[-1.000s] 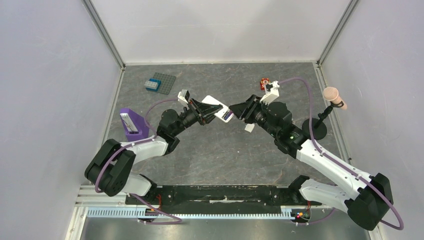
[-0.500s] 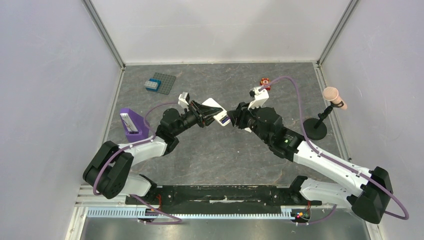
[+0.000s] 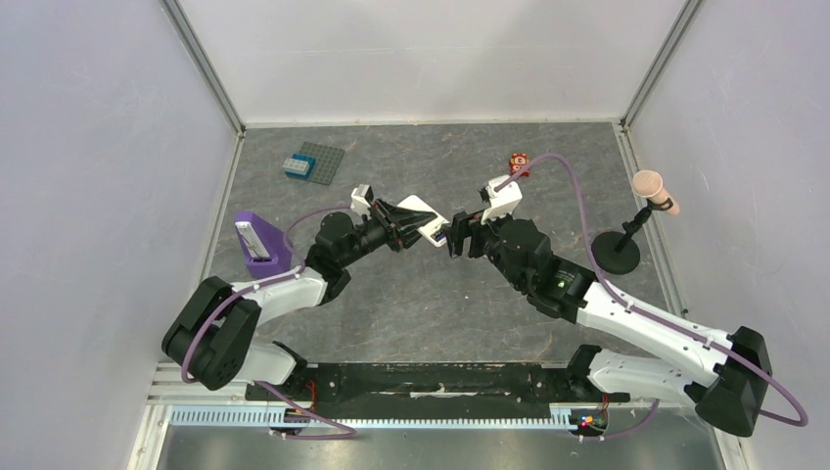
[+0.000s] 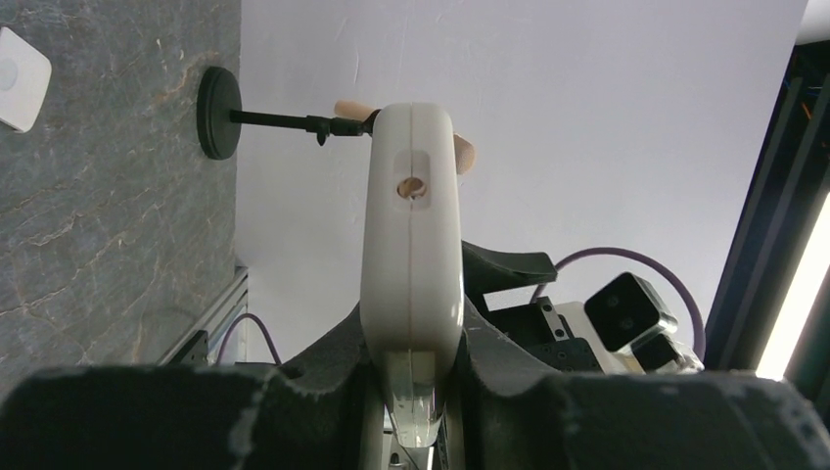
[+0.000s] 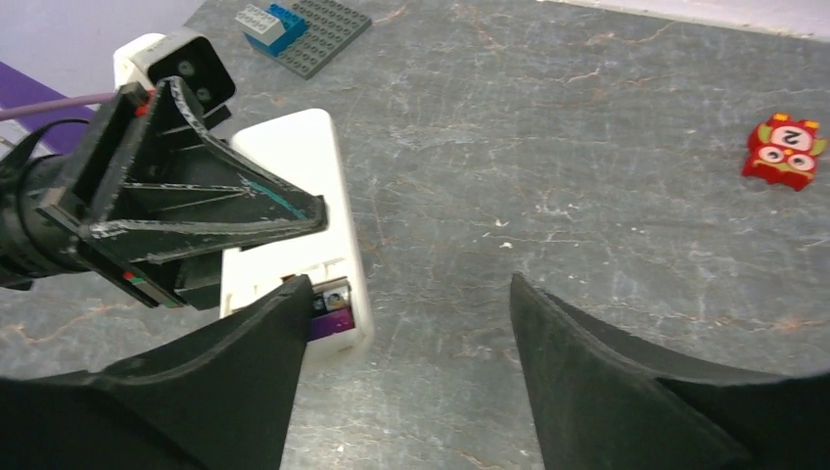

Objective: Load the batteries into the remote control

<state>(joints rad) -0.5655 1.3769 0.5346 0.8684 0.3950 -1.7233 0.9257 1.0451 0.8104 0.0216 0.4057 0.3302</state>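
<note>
Currently left jaws clamp the remote control (image 5: pixel 294 147) midair above the tabletop (image 5: pixel 587 147); right jaws gape open beside its purple battery (image 5: pixel 331 318). Risk: a sideways push unseats the battery or twists the remote loose.

**Crowded in the middle, room at the edges**

My left gripper (image 3: pixel 423 225) clamps the remote control (image 3: pixel 418 207) above mid-table. My right gripper (image 5: pixel 406 289), jaws spread, has one finger just beside the remote's end, so nothing passes there. The red toy block (image 3: pixel 518 162), microphone stand (image 3: pixel 620 252) and purple stand (image 3: pixel 260 246) sit well apart, with bare table (image 3: pixel 411 304) between them.
</note>
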